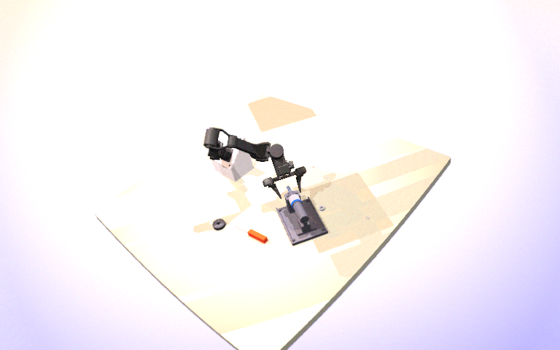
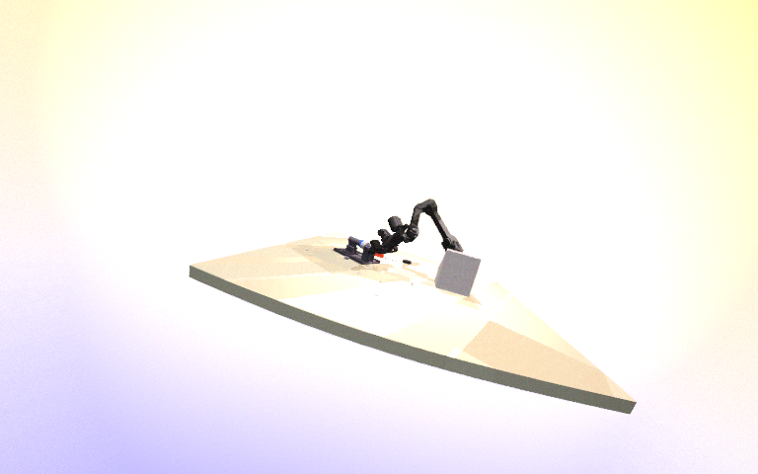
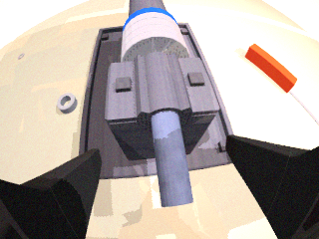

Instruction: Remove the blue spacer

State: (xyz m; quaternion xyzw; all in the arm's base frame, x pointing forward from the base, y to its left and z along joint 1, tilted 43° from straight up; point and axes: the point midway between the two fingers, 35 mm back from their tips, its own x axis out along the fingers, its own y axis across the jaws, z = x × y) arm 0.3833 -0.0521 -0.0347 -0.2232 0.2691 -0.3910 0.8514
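Observation:
The blue-grey shaft (image 1: 288,188) (image 3: 172,164) sticks out of the near support block (image 3: 163,82). Beyond that block are pale spacers (image 3: 151,31) side by side, then the blue spacer (image 1: 295,202) (image 2: 361,243) (image 3: 150,10) against the dark grey housing (image 1: 300,211). The blue spacer is up in the row, not on the table. All this stands on a dark base plate (image 1: 294,240) (image 3: 102,70). My gripper (image 1: 290,195) (image 3: 165,149) is open, one finger on each side of the shaft, with gaps on both sides. Whether the tips are level with the shaft is hard to tell.
An orange-handled tool (image 1: 257,235) (image 2: 379,255) (image 3: 271,67) lies beside the plate. A small grey ring (image 1: 321,208) (image 3: 67,103) lies at its other side. A black ring (image 1: 219,224) (image 2: 407,261) lies farther off. A pale box (image 2: 457,272) stands under the arm's base.

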